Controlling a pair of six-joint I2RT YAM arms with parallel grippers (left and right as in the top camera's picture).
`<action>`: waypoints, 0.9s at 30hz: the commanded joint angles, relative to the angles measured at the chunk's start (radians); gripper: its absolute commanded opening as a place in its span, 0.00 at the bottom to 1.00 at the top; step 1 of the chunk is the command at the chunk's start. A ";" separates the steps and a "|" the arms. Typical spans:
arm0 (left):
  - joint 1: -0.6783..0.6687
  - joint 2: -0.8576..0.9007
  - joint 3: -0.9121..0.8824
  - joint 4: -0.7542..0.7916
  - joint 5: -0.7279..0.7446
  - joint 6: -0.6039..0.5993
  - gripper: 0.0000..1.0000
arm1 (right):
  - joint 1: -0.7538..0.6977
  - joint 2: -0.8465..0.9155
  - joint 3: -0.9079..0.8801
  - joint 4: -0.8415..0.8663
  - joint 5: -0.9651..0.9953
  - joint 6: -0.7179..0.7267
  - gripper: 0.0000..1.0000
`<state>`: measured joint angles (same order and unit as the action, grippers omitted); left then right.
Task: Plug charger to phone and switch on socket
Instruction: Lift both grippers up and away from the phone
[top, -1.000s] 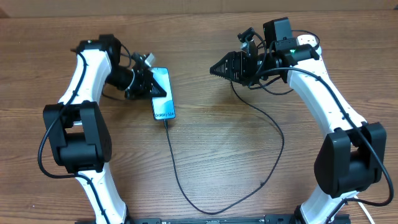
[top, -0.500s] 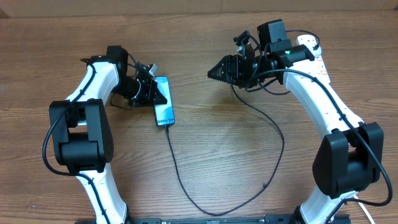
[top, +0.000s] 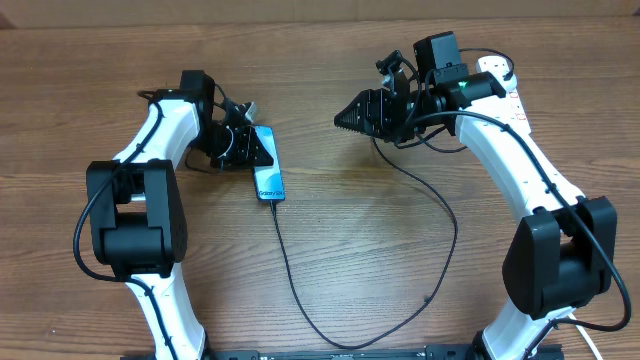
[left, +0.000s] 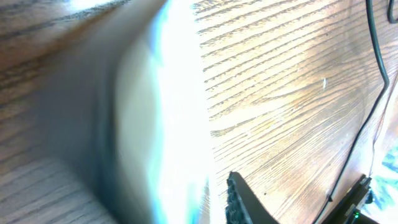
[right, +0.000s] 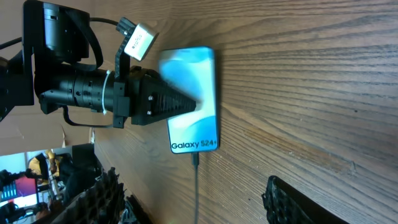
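Note:
The phone (top: 268, 172) lies left of centre, its light blue screen up and its dark text at the near end. It also shows in the right wrist view (right: 202, 81). The black charger cable (top: 440, 200) is plugged into its near end. The cable loops toward the front edge and back up under my right arm. My left gripper (top: 247, 150) is just opening at the phone's left side. The left wrist view shows blur and glare (left: 174, 124) beside the table top. My right gripper (top: 350, 113) hangs open and empty to the phone's right. The socket (top: 512, 92) is a white strip, partly hidden behind my right arm.
The cable's slack loop (top: 330, 340) lies near the front edge of the wooden table (top: 350, 240). A thick white cord (top: 585, 340) shows at the front right corner. The left arm's own wires (top: 225, 105) hang near the phone.
My left gripper and the phone have shifted slightly right and toward the front, the phone turning a little. My right gripper moved slightly left, then stayed still.

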<state>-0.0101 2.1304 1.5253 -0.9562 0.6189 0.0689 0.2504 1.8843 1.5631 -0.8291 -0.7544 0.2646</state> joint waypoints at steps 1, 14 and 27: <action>-0.003 0.008 -0.007 0.001 -0.002 -0.006 0.20 | 0.005 -0.008 0.009 0.002 0.003 -0.008 0.71; -0.003 0.008 -0.007 0.013 -0.003 -0.006 0.17 | 0.005 -0.008 0.009 -0.007 0.006 -0.009 0.71; -0.001 0.007 0.007 0.011 -0.067 -0.079 0.51 | 0.005 -0.008 0.009 -0.032 0.040 -0.010 0.71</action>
<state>-0.0097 2.1304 1.5253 -0.9451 0.5915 0.0376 0.2504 1.8843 1.5631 -0.8604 -0.7330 0.2638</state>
